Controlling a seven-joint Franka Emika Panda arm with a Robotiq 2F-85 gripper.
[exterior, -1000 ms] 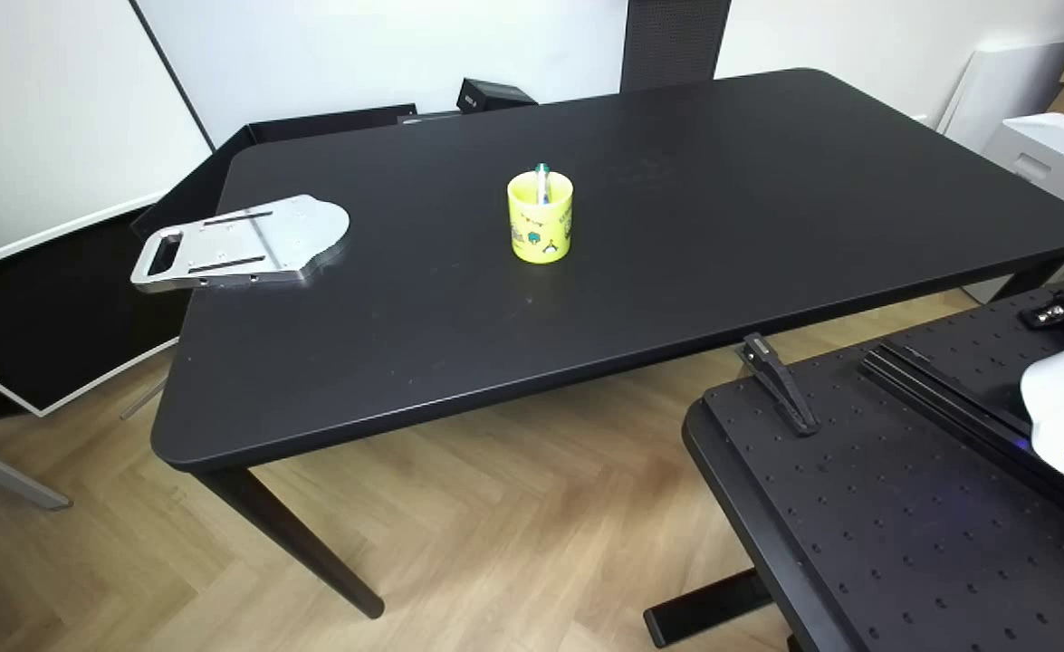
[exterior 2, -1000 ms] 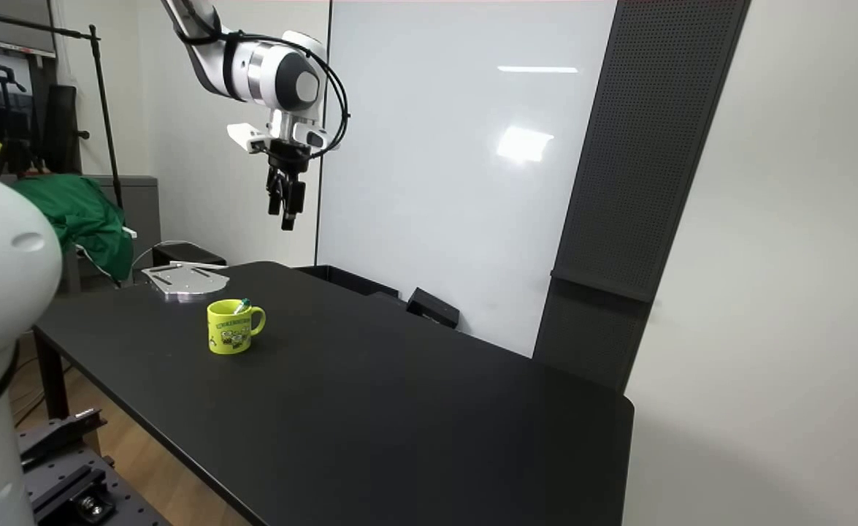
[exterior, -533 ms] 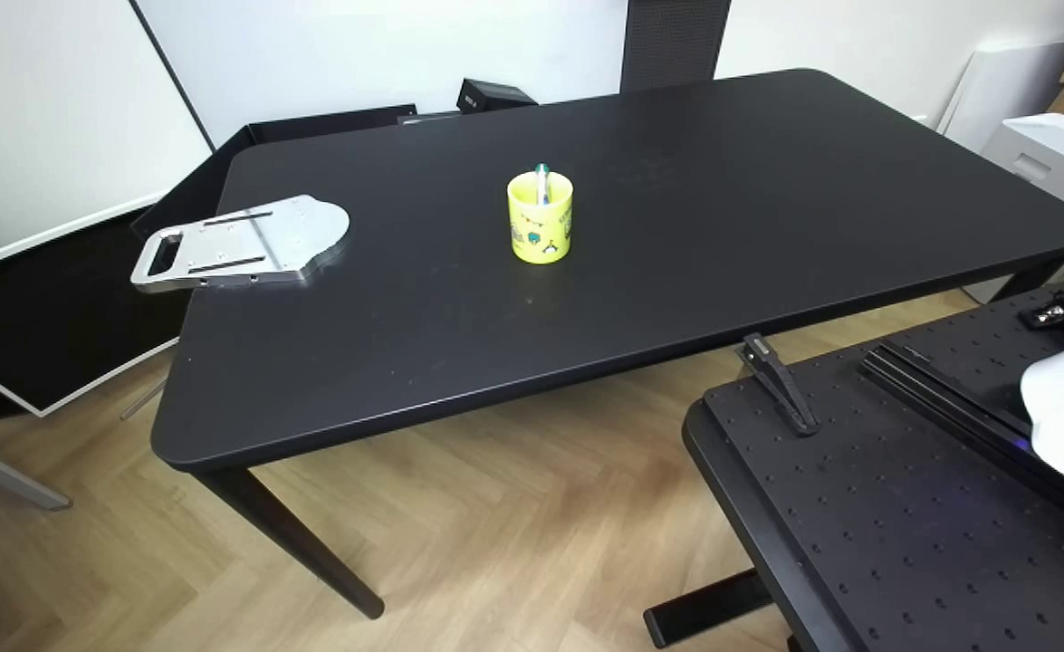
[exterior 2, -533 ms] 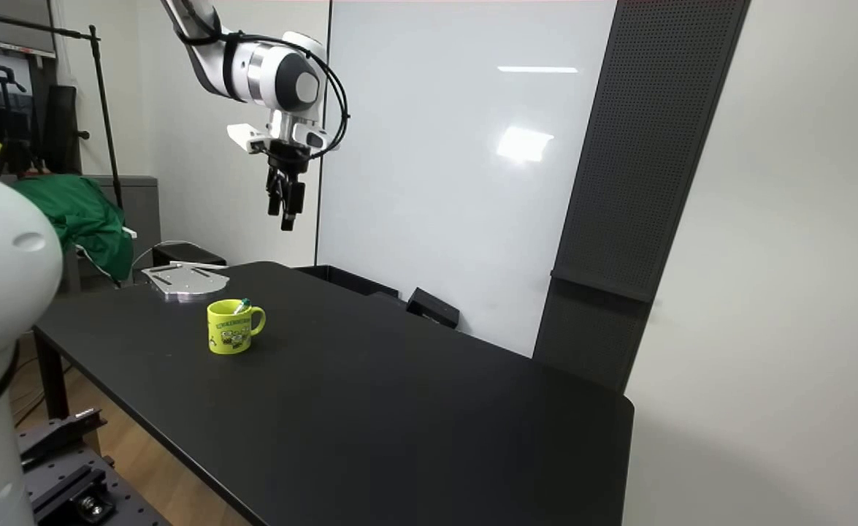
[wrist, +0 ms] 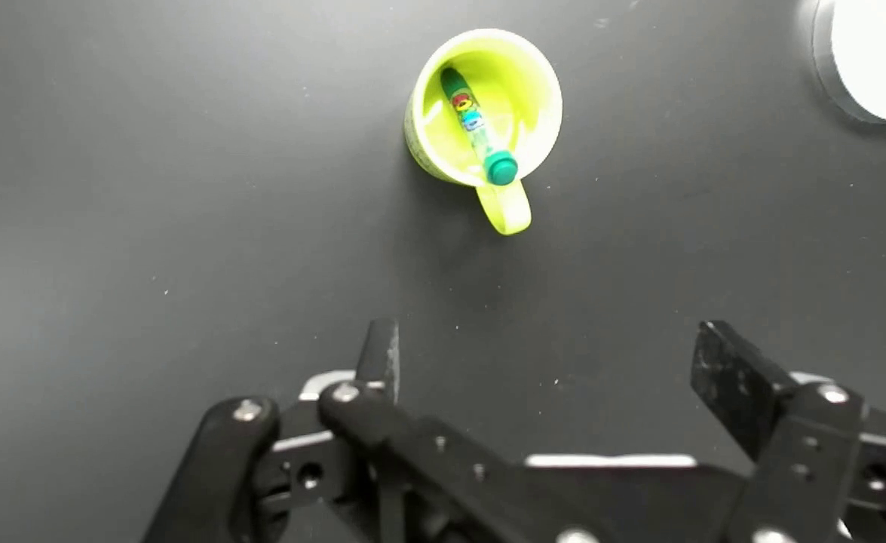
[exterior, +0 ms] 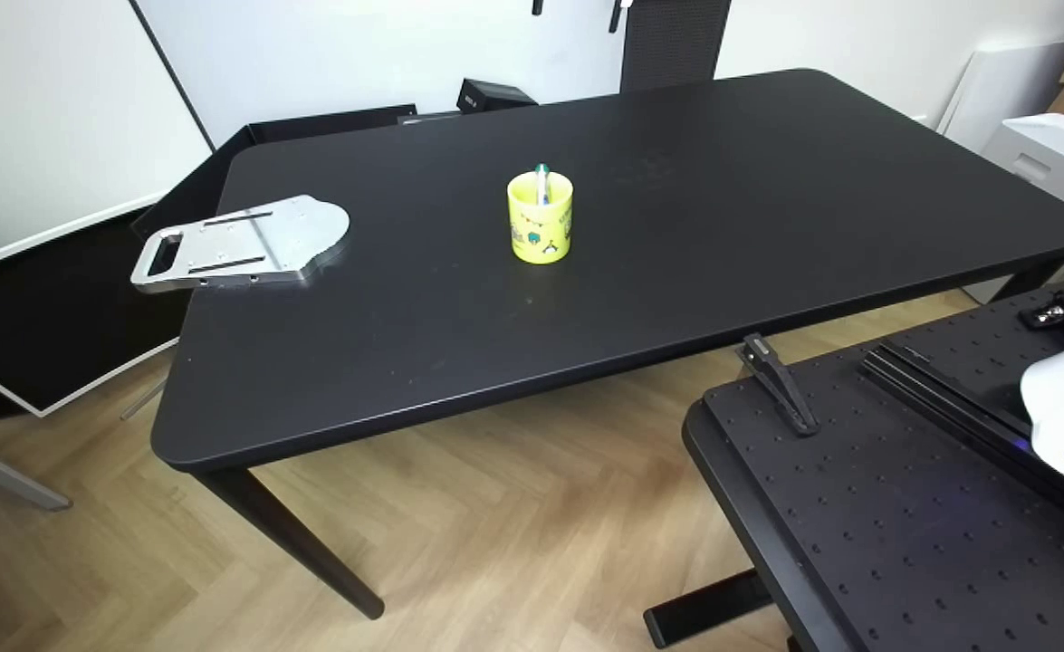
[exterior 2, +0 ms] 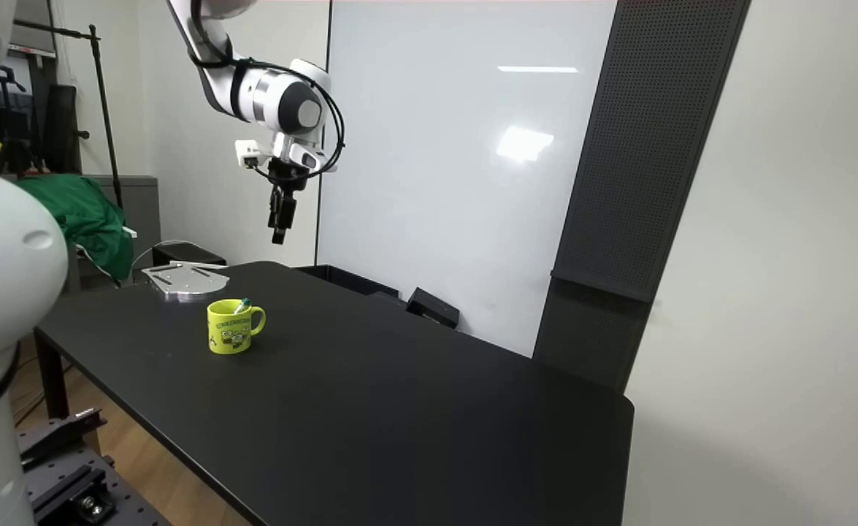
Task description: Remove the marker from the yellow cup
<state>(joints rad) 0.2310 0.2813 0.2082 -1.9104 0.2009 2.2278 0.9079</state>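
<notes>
My fingers [wrist: 731,385] wide apart, empty. Marker [wrist: 475,121] looks light, stiff, prob slick plastic; I'd pinch top bit poking above rim of yellow cup [exterior: 540,226].

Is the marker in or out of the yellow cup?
In: the wrist view shows the marker leaning aslant inside the yellow cup.

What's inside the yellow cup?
One marker leans inside the yellow cup, its upper green end by the handle. The patch of cup beneath the marker is hidden.
</notes>
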